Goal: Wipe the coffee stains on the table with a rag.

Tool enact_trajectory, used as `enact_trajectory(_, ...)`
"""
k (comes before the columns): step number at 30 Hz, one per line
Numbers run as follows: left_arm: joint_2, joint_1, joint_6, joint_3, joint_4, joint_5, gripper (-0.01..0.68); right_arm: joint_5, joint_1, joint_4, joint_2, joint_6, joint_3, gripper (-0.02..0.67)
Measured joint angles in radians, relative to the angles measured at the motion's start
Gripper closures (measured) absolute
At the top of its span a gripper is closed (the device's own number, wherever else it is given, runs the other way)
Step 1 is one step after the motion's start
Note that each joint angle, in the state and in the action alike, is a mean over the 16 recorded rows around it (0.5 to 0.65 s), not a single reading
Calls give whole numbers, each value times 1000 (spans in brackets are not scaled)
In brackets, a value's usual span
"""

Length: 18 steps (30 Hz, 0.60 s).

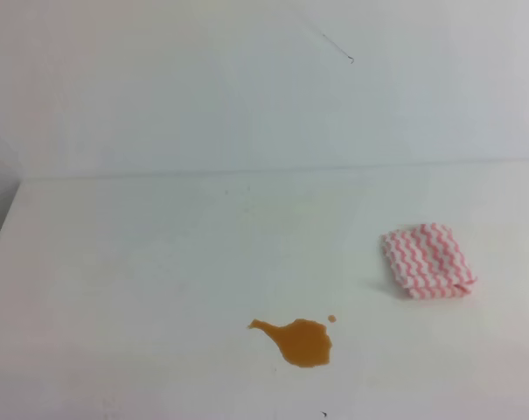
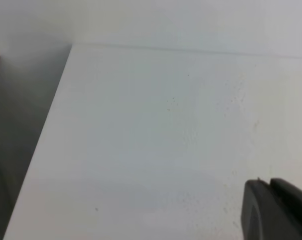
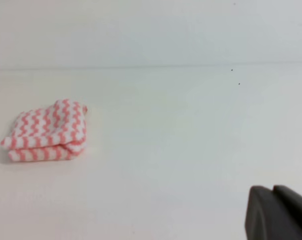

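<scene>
only the high view shows the coffee stains [image 1: 301, 340] near the white table's [image 1: 142, 262] front, the folded rag [image 1: 428, 261] well apart to their right, while each wrist view catches just a dark corner of its gripper, left gripper [image 2: 275, 210] and right gripper [image 3: 276, 212], too little to tell whether either is spread or pressed together.

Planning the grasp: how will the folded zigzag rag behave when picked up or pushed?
The rag is probably soft and floppy: its stacked layers sag and bulge unevenly in the right wrist view. It looks light, so a push likely slides or bunches it on the smooth table. Lifted by one edge, the folds may fall open.
</scene>
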Motion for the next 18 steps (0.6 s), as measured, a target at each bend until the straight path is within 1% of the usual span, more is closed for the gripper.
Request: enact_trajectory(18, 0, 0, 6, 0, 0, -1, 672, 0, 0, 0, 0, 0, 0, 652)
